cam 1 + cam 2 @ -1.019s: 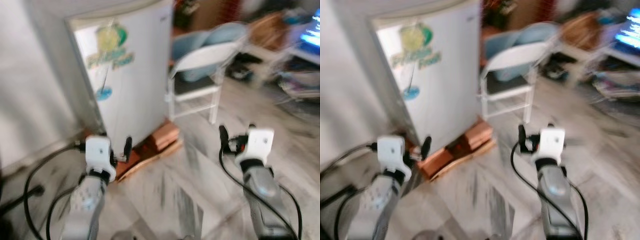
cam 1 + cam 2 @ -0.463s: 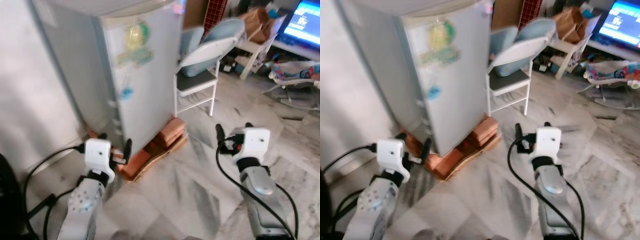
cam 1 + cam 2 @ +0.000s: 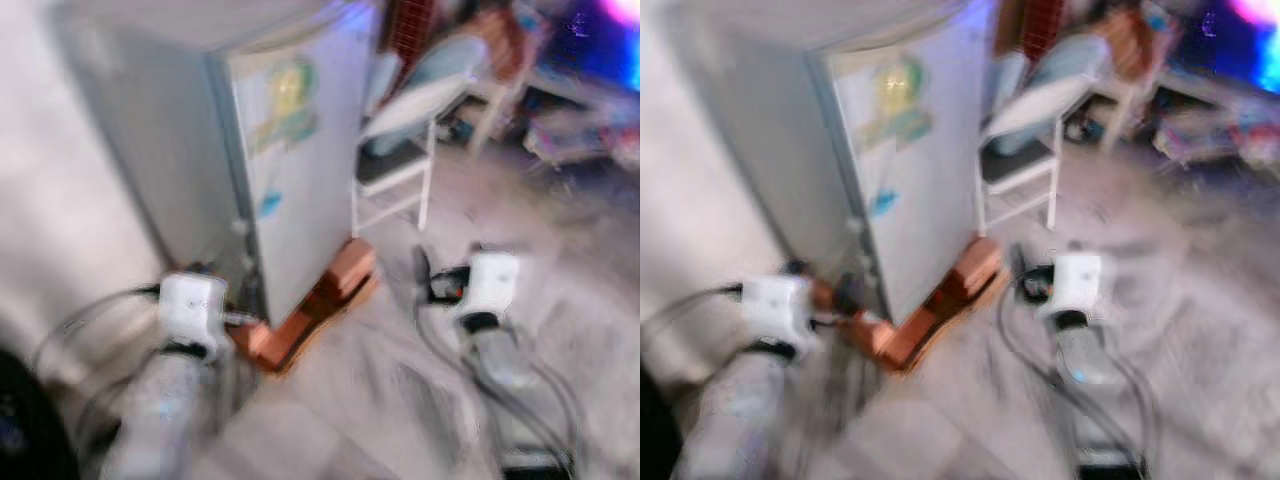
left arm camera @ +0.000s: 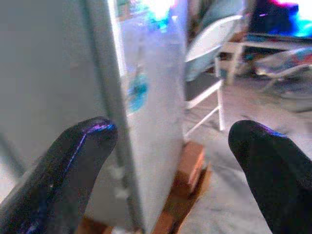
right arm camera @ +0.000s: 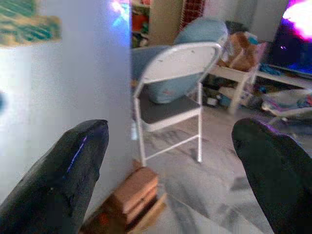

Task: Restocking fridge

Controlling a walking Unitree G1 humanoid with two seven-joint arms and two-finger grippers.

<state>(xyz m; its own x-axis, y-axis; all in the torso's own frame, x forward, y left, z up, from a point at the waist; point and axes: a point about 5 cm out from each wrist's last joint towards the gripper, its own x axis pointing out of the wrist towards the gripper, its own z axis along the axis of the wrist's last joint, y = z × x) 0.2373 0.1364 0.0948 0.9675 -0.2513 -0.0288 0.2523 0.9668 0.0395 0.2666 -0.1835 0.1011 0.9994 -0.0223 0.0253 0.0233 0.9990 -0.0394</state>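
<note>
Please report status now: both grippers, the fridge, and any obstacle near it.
Left gripper and right gripper open, both empty. Fridge door closed, standing on bricks. White folding chair beside the fridge.

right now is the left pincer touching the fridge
Apart. The left wrist view shows the left pincer open and empty, with the fridge standing beyond its fingertips, not against them.

I am facing the fridge (image 3: 290,170), which is standing ahead to my left on bricks (image 3: 318,305) on the floor (image 3: 400,400). A chair (image 3: 405,160) is sitting just right of it. A wall (image 3: 70,200) is running behind and left of the fridge.
</note>
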